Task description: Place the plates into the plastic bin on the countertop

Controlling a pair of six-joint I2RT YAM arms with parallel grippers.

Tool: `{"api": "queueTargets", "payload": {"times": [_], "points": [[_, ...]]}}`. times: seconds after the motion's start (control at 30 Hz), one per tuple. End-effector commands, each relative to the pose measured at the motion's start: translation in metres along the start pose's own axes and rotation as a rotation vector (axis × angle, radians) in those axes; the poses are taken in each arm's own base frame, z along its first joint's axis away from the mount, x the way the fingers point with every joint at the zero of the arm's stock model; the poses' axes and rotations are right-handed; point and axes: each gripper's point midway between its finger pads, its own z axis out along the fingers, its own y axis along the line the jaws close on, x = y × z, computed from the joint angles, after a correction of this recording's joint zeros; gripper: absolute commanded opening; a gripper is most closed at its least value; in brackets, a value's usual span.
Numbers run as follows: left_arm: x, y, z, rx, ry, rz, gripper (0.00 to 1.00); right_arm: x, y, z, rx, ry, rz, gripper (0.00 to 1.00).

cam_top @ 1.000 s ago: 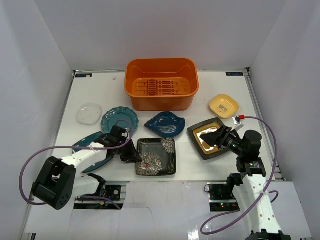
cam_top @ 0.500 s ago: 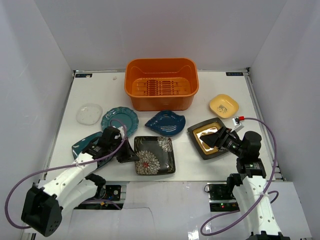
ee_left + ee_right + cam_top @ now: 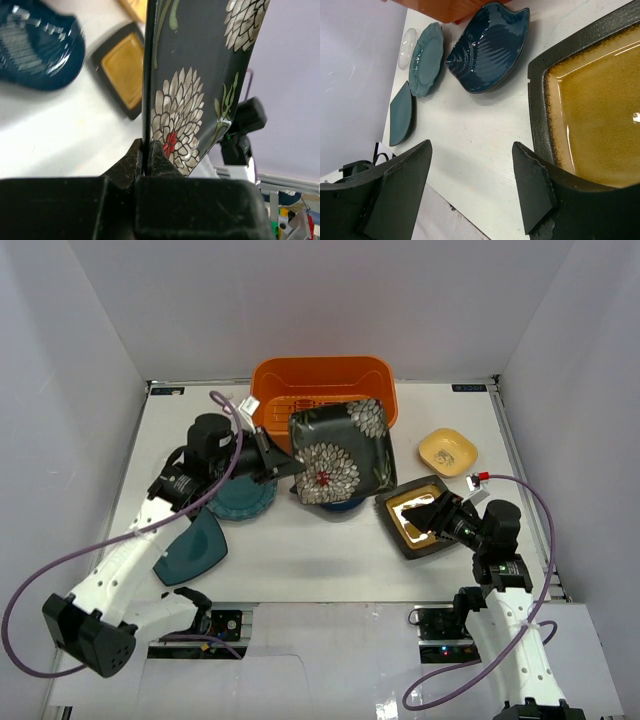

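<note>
My left gripper [image 3: 285, 468] [image 3: 146, 150] is shut on the edge of the black square floral plate [image 3: 340, 452] [image 3: 200, 75], which it holds tilted in the air just in front of the orange plastic bin [image 3: 320, 375]. On the white countertop [image 3: 300, 550] lie the teal round plate [image 3: 240, 502], the teal square plate [image 3: 190, 548], the small yellow plate [image 3: 447, 451] and the dark gold-centred plate [image 3: 415, 525] [image 3: 590, 115]. The blue leaf plate [image 3: 490, 47] is mostly hidden under the floral plate from above. My right gripper [image 3: 425, 515] [image 3: 472, 160] is open over the gold-centred plate, holding nothing.
White walls close in the countertop on three sides. A small clear plate [image 3: 407, 47] lies beyond the teal round plate [image 3: 426, 60] at the far left. The left arm's purple cable loops over the table's left side.
My left gripper closed on the floral plate at the front of the table and lifted it up and back toward the bin. The right gripper has barely moved.
</note>
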Motion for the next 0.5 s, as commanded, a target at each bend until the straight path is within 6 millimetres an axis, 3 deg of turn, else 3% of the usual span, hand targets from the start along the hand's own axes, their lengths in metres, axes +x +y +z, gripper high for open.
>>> {"api": "queueTargets", "payload": {"times": [0.0,0.03,0.07,0.1,0.13,0.17,0.2,0.3,0.33,0.37,0.4,0.43,0.47], "points": [[-0.062,-0.061,0.014,0.165,-0.133,0.089,0.00,-0.013,0.015,0.001,-0.030,-0.025,-0.040,0.71],[-0.082,-0.079,0.012,0.193,-0.170,0.114,0.00,-0.014,0.016,0.001,-0.034,-0.023,-0.043,0.71],[-0.092,-0.083,0.017,0.196,-0.181,0.125,0.00,-0.013,0.016,0.002,-0.034,-0.018,-0.042,0.71],[-0.104,-0.073,0.038,0.165,-0.170,0.113,0.00,-0.014,0.016,0.003,-0.034,-0.021,-0.046,0.71],[-0.118,-0.072,0.044,0.149,-0.197,0.117,0.00,-0.015,0.015,0.003,-0.033,-0.023,-0.047,0.71],[-0.138,-0.088,0.043,0.168,-0.233,0.142,0.00,-0.014,0.014,0.004,-0.032,-0.022,-0.046,0.71],[-0.149,-0.070,0.068,0.127,-0.211,0.128,0.00,-0.014,0.015,0.005,-0.034,-0.022,-0.049,0.71],[-0.191,-0.068,0.081,0.109,-0.252,0.145,0.00,-0.010,0.015,0.007,-0.040,-0.007,-0.044,0.71],[-0.201,-0.038,0.103,0.052,-0.225,0.105,0.00,-0.010,0.015,0.008,-0.040,-0.009,-0.047,0.71],[-0.216,-0.049,0.102,0.079,-0.241,0.123,0.00,-0.007,0.016,0.009,-0.043,0.000,-0.051,0.71],[-0.223,-0.043,0.108,0.072,-0.239,0.118,0.00,-0.006,0.014,0.010,-0.033,-0.003,-0.051,0.71],[-0.228,-0.015,0.126,0.013,-0.212,0.099,0.00,-0.006,0.015,0.011,-0.031,-0.004,-0.056,0.71],[-0.235,-0.008,0.131,-0.015,-0.226,0.105,0.00,-0.002,0.017,0.012,-0.037,0.010,-0.060,0.71]]}}
